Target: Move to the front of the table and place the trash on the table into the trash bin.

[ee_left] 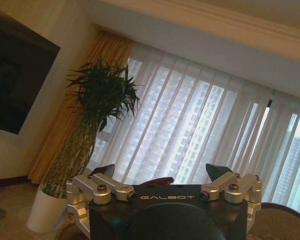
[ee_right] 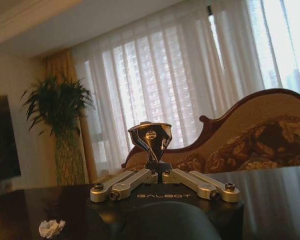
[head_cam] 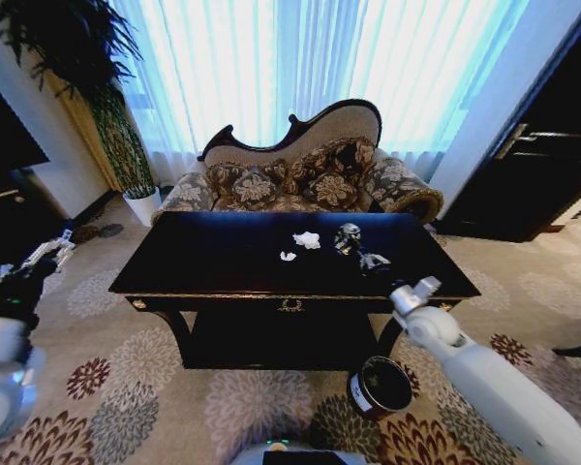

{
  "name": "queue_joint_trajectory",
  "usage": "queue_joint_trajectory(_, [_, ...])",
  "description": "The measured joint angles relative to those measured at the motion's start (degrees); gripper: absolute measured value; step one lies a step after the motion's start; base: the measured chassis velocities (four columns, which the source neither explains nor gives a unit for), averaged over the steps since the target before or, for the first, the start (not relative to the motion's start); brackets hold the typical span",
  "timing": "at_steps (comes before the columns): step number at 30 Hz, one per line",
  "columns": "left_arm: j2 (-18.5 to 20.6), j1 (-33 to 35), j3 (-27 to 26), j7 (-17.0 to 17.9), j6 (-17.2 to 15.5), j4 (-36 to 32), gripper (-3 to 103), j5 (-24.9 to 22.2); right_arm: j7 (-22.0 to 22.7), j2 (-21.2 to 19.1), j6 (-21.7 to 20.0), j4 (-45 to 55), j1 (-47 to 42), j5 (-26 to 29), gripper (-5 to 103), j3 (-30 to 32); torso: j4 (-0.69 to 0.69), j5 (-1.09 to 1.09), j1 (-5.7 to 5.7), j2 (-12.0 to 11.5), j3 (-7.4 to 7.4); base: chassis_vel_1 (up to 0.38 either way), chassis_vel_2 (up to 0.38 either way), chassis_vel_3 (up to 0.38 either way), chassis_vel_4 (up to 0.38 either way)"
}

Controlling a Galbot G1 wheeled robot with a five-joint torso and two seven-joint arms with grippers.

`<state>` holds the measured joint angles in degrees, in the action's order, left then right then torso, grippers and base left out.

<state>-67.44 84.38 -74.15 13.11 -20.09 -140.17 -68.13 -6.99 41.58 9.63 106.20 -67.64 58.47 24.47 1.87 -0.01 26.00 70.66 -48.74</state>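
Observation:
The dark glossy table [head_cam: 213,271] stands straight ahead of me, its gold emblem on the front edge. On its top lies the trash: a white paper wad [head_cam: 307,239] and a smaller white scrap [head_cam: 288,257]. The round brown trash bin [head_cam: 381,386] sits on the carpet by the table's front right leg. My right gripper [head_cam: 413,294] hovers at the table's front right edge, shut on a shiny piece of trash; a paper wad [ee_right: 51,228] lies on the tabletop beyond it. My left gripper [head_cam: 53,254] is raised left of the table, open [ee_left: 161,172].
A patterned sofa [head_cam: 300,174] stands behind the table in front of curtained windows. A potted plant [head_cam: 140,203] and a black TV cabinet [head_cam: 5,208] are at the left, a dark door [head_cam: 542,165] at the right. Flowered carpet surrounds the table.

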Motion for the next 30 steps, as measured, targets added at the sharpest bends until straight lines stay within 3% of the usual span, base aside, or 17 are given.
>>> queue_joint_trajectory(8, [-0.16,-0.44,-0.92,0.05,0.01,0.0,100,-1.95,-6.64,4.04,2.44,0.66,-6.38,4.39,0,6.8,-0.01,0.0,0.0,0.0,-0.01,0.0,0.0,0.0,0.0])
queue_joint_trajectory(10, [-0.26,-0.45,-0.89,0.12,0.04,0.22,100,-1.98,-11.68,5.64,3.82,0.38,-7.96,6.84,0,8.76,-0.05,0.0,0.0,0.0,-0.01,0.0,0.0,0.0,0.0])
queue_joint_trajectory(13, [-0.27,-0.59,-0.31,0.15,0.04,0.22,100,-1.95,-22.91,7.54,6.66,-1.42,-11.61,11.94,0,11.98,0.01,-0.02,0.0,0.0,0.0,0.0,0.0,0.0,0.0])
queue_joint_trajectory(15, [-0.36,-0.58,-0.32,0.15,0.04,0.22,100,-1.95,-24.97,7.81,7.11,-1.94,-12.07,12.6,0,12.29,0.01,-0.01,0.0,0.0,0.0,0.0,0.0,0.0,0.0])
queue_joint_trajectory(16, [-0.75,-0.4,-0.87,0.16,0.03,0.2,100,-2.1,-31.19,8.93,8.52,-4.18,-13.4,14.15,0,12.95,0.0,-0.01,0.0,0.0,0.0,0.0,0.0,0.0,0.0])
queue_joint_trajectory(19, [-0.91,-0.22,-1.35,0.21,0.04,0.19,100,-2.43,-35.04,10.08,9.32,-6.05,-14.47,14.47,0,13.35,-0.02,0.01,0.0,0.0,0.0,0.0,0.0,0.0,0.0])
queue_joint_trajectory(22, [-0.39,-0.34,-2.04,0.28,0.04,0.48,100,-3.39,-41.86,12.96,11.19,-10.47,-16.45,14.66,0,14.21,-0.01,-0.01,0.0,0.0,0.0,0.0,0.0,0.0,0.0])
queue_joint_trajectory(30, [-0.33,-0.87,-1.85,0.43,-0.07,0.44,100,-4.04,-45.59,16.2,13.7,-21.4,-17.53,13.1,0,13.04,0.02,0.0,0.0,-0.01,0.0,0.0,0.0,0.0,0.0])
